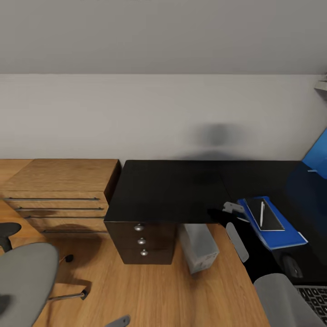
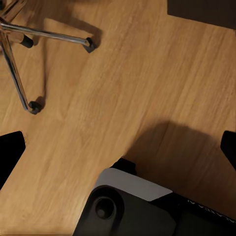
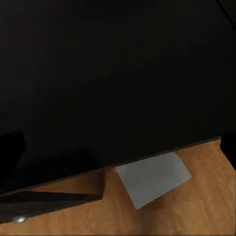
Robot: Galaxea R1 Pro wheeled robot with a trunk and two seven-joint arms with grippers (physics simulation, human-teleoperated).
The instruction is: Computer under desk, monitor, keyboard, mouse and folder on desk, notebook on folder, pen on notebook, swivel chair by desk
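The black desk (image 1: 172, 190) spans the middle and right of the head view. On it lies the blue folder (image 1: 284, 236) with the dark notebook (image 1: 271, 218) on top and the white pen (image 1: 262, 213) on the notebook. Nearer me on the desk lie the mouse (image 1: 292, 266) and a corner of the keyboard (image 1: 316, 297). The grey computer (image 1: 200, 247) (image 3: 152, 179) stands under the desk beside the pedestal. At the lower left is the grey swivel chair (image 1: 22, 277). My right gripper (image 1: 232, 209) (image 3: 118, 147) hovers open and empty over the desk edge, just left of the folder. My left gripper (image 2: 118, 147) hangs open over the floor.
A light-wood drawer chest (image 1: 59, 195) stands left of the desk against the wall. A blue panel (image 1: 318, 156) leans at the far right. The chair's chrome legs and casters (image 2: 29, 105) and my own base (image 2: 132, 206) are near the left gripper. Wood floor (image 1: 150, 290) lies between chair and desk.
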